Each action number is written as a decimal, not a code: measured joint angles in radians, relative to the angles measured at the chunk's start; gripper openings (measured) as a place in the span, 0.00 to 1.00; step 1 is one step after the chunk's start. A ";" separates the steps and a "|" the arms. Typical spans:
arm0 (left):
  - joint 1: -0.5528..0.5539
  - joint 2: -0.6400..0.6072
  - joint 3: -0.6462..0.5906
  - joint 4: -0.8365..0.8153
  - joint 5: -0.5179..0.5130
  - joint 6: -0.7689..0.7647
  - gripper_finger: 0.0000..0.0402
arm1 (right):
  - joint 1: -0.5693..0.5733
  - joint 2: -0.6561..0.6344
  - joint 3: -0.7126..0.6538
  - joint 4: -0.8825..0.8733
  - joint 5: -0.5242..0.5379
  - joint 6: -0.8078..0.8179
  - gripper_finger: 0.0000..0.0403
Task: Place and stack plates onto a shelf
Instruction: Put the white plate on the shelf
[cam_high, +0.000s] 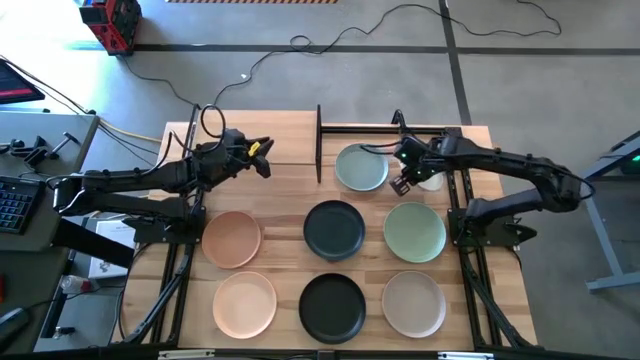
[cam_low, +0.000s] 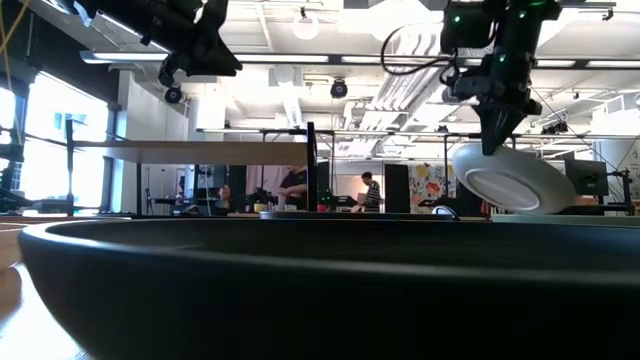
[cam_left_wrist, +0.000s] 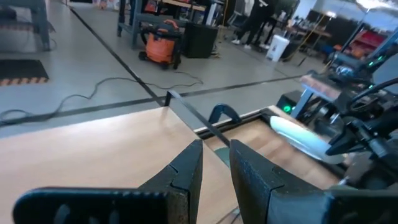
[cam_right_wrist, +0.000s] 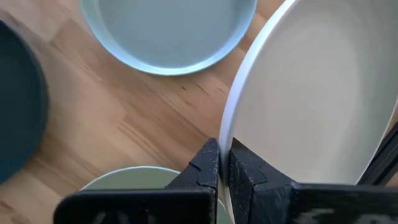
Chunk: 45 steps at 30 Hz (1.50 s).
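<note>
My right gripper (cam_high: 405, 178) is shut on a white plate (cam_high: 432, 182), which hangs tilted above the table's far right (cam_low: 510, 180). A pale blue-grey plate (cam_high: 361, 167) lies flat on the tabletop just left of it. The shelf (cam_high: 280, 130), a light-wood board on a black frame, stands at the far middle-left. My left gripper (cam_high: 263, 160) hovers over the shelf's board (cam_left_wrist: 93, 143), open, with nothing between its fingers (cam_left_wrist: 186, 174). My right gripper pinches the white plate's rim (cam_right_wrist: 225, 134) between its two fingers, the rim running between them. The fingers come from above, pointing steeply down. The plate hangs lifted clear of the table and tilted, below and to one side of the fingers (cam_low: 492, 140).
Several more plates lie flat on the planked tabletop: black (cam_high: 334, 229) and pale green (cam_high: 415, 231) in the middle row, peach (cam_high: 231, 239) at left, and pale pink (cam_high: 244, 304), black (cam_high: 333, 306) and beige (cam_high: 414, 303) along the near edge. People stand in the room beyond.
</note>
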<state>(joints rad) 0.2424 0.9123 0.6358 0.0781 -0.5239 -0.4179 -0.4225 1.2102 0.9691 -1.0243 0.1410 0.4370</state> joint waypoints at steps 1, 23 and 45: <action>0.000 0.000 0.000 0.003 0.007 -0.011 0.18 | 0.000 -0.012 0.000 0.000 0.000 0.000 0.00; 0.000 0.000 0.036 0.446 0.125 -0.010 0.18 | 0.011 -0.118 0.046 0.113 -0.093 -0.212 0.00; 0.080 0.041 0.426 -0.036 0.165 0.033 0.18 | 0.049 -0.096 0.426 0.033 -0.040 -0.438 0.00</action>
<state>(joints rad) 0.3227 0.9531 1.0623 0.0420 -0.3592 -0.3854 -0.3734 1.1147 1.3948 -0.9913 0.1010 -0.0010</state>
